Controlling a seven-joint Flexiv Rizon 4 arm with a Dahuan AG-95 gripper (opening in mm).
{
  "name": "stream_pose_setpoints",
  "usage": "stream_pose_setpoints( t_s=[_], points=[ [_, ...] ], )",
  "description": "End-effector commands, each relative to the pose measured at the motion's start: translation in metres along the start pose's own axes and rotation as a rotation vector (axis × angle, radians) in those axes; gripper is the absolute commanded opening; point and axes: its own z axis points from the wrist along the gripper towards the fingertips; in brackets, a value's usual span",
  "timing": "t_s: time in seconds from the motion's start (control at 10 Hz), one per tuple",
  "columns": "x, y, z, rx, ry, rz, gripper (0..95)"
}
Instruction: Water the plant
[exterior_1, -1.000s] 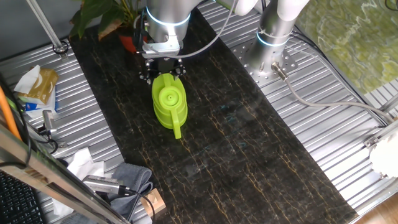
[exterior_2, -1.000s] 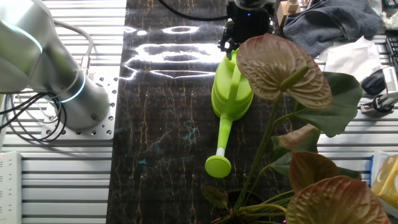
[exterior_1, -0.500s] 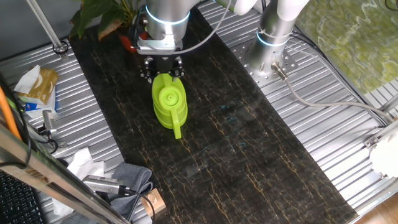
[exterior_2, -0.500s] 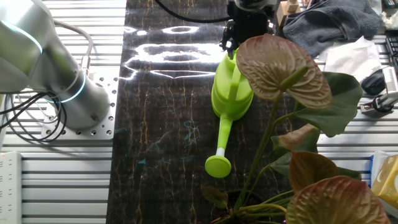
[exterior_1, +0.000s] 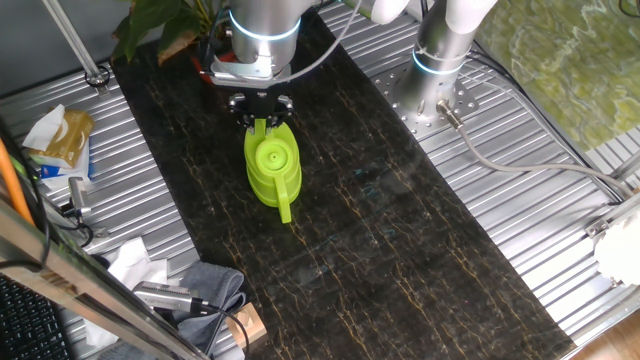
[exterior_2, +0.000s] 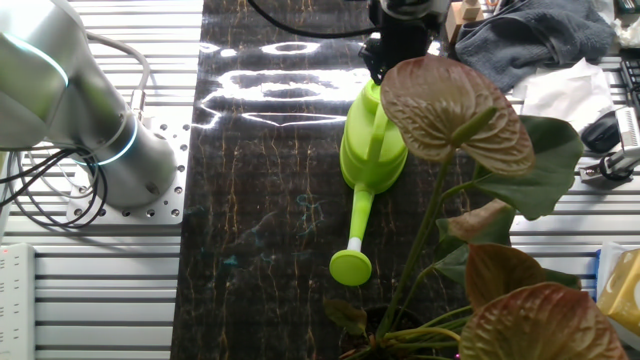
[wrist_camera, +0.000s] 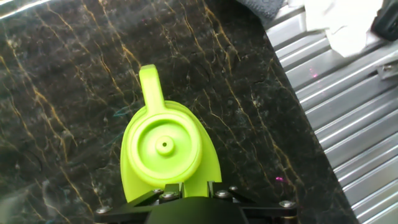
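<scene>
Hand view shows the green watering can (wrist_camera: 166, 155) directly below the camera, upright on the dark marbled desk (wrist_camera: 74, 74), its rear handle pointing away toward the far edge of that picture. The hand (exterior_1: 259, 105) sits at the spout end of the can. Its fingers appear drawn in close at that end, but you cannot tell from any view whether they actually pinch it, because the hand's housing hides the contact.

In one fixed view, the plant (exterior_1: 165, 25) stands at the far left corner of the desk, just behind the arm. In the other fixed view, its broad brownish leaves (exterior_2: 450, 105) overhang the can's body, and the spout head (exterior_2: 350, 267) lies near the base of the stems.

To perform this step well:
1. Confirm a firm grip on the can before lifting; a can that carries water will tend to swing.
2. Lift straight up and keep the can level.
3. Route the spout under or around the overhanging leaves.
4. Tilt only once the spout is over the soil.
</scene>
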Motion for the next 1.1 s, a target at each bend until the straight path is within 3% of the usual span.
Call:
stream_pose_setpoints(
  t_s=[0.1, 0.3, 0.6, 0.8, 1.1],
  points=[
    [0.0003, 0.0000, -0.0002, 0.000, 0.006, 0.019, 19.0],
    [0.0003, 0.0000, -0.0002, -0.007, 0.006, 0.040, 19.0],
    [0.0003, 0.0000, -0.0002, -0.043, -0.005, 0.114, 19.0],
    [0.0003, 0.0000, -0.0002, -0.032, 0.013, 0.085, 19.0],
    [-0.0005, 0.0000, -0.0010, -0.026, 0.006, 0.060, 19.0]
  ],
)
